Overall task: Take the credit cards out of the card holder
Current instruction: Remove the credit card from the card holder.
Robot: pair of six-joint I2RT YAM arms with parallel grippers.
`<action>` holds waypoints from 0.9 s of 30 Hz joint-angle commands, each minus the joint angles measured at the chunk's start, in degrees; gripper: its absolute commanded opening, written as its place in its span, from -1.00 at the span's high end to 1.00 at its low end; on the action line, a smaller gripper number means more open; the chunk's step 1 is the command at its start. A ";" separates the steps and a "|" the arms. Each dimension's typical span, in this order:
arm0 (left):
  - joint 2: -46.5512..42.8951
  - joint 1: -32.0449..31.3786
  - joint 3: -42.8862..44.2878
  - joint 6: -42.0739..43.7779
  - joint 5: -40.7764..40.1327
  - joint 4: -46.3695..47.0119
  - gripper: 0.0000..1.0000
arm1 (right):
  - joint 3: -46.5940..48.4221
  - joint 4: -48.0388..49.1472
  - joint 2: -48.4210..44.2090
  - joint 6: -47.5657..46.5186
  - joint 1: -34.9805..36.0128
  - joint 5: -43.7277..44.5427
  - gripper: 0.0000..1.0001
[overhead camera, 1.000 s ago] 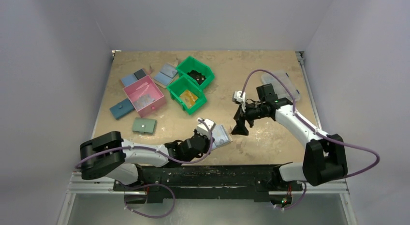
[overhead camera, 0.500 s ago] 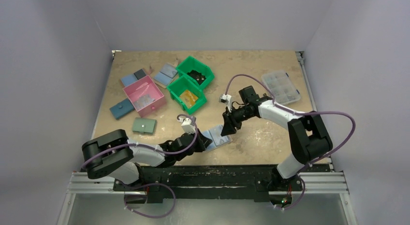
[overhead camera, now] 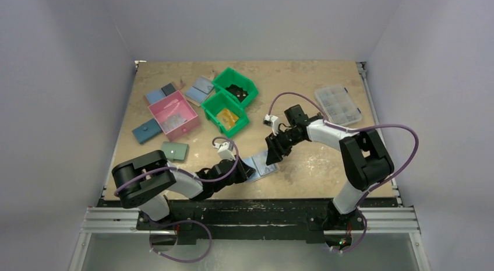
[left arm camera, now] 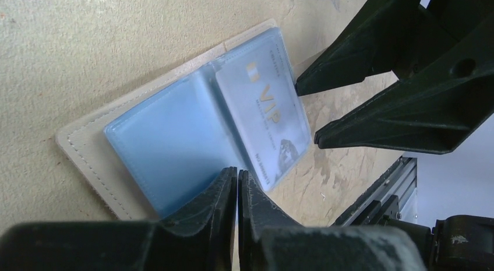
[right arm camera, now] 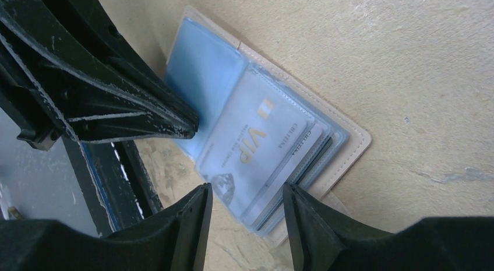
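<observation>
In the past second the card holder point(overhead camera: 260, 165) has lain open on the table point(overhead camera: 314, 84), near middle. Our left gripper point(left arm camera: 236, 180) is clenched, its tips pinning the blue panel point(left arm camera: 175, 137). Our right gripper point(right arm camera: 247, 195), narrowed but grasping nothing, now straddles the credit cards point(right arm camera: 256, 145) — extraction can begin.

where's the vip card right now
In the left wrist view, the VIP card sits under a clear sleeve of the open card holder, on the half nearest the right gripper.

Two green bins point(overhead camera: 210, 106) sit right of the pink bin point(overhead camera: 173, 113), with a clear organizer box point(overhead camera: 338, 104) farther right. A sage-green wallet point(overhead camera: 175, 150) lies on its near side and a dark-blue wallet point(overhead camera: 146, 130) at its left.
</observation>
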 commanded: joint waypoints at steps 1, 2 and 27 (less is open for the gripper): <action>1.07 0.71 -0.91 -1.21 2.14 5.92 0.76 | 2.18 1.15 1.25 1.47 0.60 0.90 -0.12; 1.37 0.83 -1.01 -1.06 2.42 6.35 0.73 | 2.29 1.02 1.52 1.51 0.58 0.83 -0.12; 6.96 3.85 -2.72 -4.44 3.50 5.82 1.00 | 4.52 -2.74 1.93 -2.61 1.07 -8.02 -0.14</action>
